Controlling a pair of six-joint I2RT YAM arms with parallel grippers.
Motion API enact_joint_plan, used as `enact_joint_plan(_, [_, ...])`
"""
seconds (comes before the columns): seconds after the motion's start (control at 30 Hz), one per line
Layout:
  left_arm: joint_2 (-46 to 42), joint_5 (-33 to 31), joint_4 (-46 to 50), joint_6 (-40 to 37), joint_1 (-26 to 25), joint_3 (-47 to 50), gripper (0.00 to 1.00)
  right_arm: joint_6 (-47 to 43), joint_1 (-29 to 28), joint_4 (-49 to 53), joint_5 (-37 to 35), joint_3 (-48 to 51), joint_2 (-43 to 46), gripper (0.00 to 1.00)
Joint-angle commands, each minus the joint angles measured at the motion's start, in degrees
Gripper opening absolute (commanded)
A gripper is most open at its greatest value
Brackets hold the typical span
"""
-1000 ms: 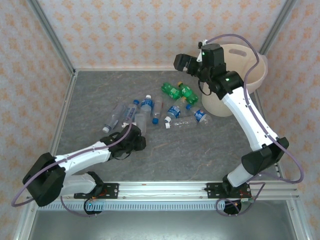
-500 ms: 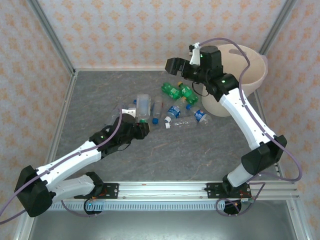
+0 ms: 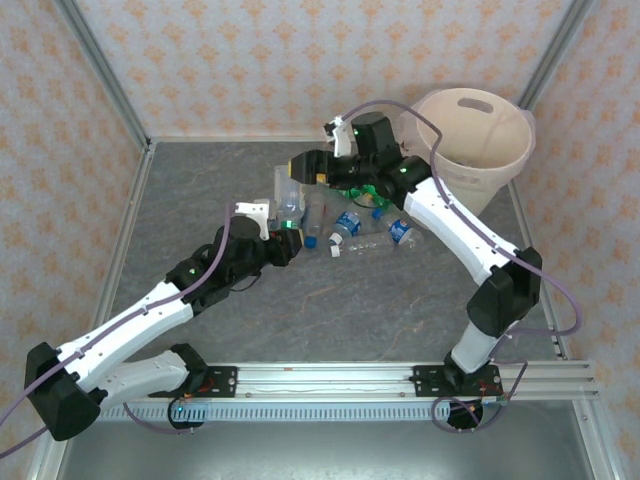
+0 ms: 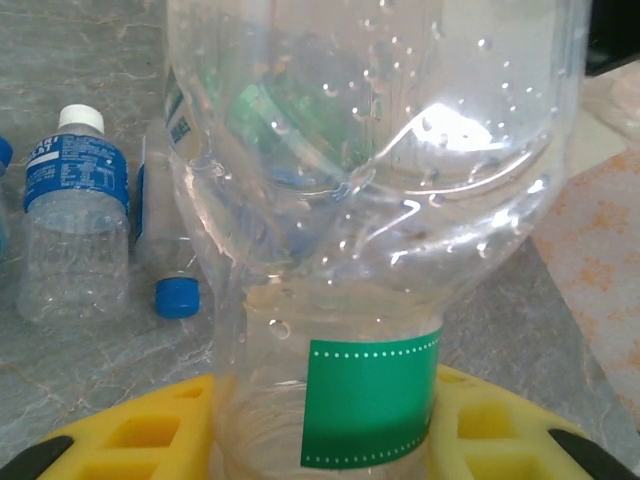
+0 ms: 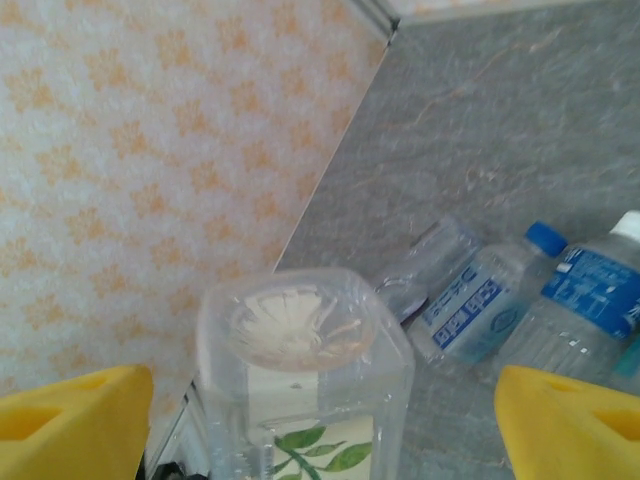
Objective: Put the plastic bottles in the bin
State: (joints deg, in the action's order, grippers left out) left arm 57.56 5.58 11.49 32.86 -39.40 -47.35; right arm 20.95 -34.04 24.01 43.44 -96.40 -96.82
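Observation:
My left gripper [image 3: 283,238] [image 4: 330,435] is shut on the neck end of a clear plastic bottle [image 3: 288,193] [image 4: 370,180] with a green label, held off the table with its base up. My right gripper [image 3: 298,170] [image 5: 320,425] is open, its yellow fingers [image 5: 75,415] on either side of that bottle's base [image 5: 300,335] without touching it. Several more plastic bottles [image 3: 347,222] with blue labels lie on the table beside the arms, and a green one [image 3: 376,193] shows under the right arm. The cream-white bin [image 3: 505,160] stands at the back right.
A blue-labelled bottle [image 4: 75,215] and a clear bottle with a blue cap [image 4: 177,297] lie left of the held bottle. Two blue-labelled bottles [image 5: 480,305] lie below the right gripper. Patterned walls and metal frame posts [image 3: 100,70] enclose the grey table [image 3: 380,300].
The left arm has lifted the clear bottle off the table and carried it back and to the right. The right arm has swung left from the bin to the bottle's base, its jaws narrowing slightly.

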Motion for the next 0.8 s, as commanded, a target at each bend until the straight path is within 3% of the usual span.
enact_joint_plan(0.0, [-0.52, 1.32, -2.20, -1.68, -0.33, -2.13, 0.34, -1.18, -1.07, -0.30, 2.00, -0.21, -0.79, 0.88])
enact_joint_plan(0.2, [-0.61, 2.58, -2.61, -2.17, -0.33, -2.70, 0.33, -1.18, -1.73, -0.35, 3.57, -1.12, -2.27, 0.86])
enact_joint_plan(0.5, [-0.26, 4.48, -2.79, -2.44, -0.33, -2.83, 0.33, -1.54, -1.99, -0.08, 4.64, -3.14, -3.52, 0.73])
enact_joint_plan(0.63, [0.00, 4.36, -2.50, -2.39, -0.33, -2.83, 0.33, -1.46, -2.04, 0.25, 4.50, -3.86, -3.82, 0.50])
enact_joint_plan(0.77, [0.01, 3.70, -2.61, -2.34, -0.32, -2.75, 0.38, -1.12, -1.99, 0.27, 3.88, -4.34, -3.84, 0.48])
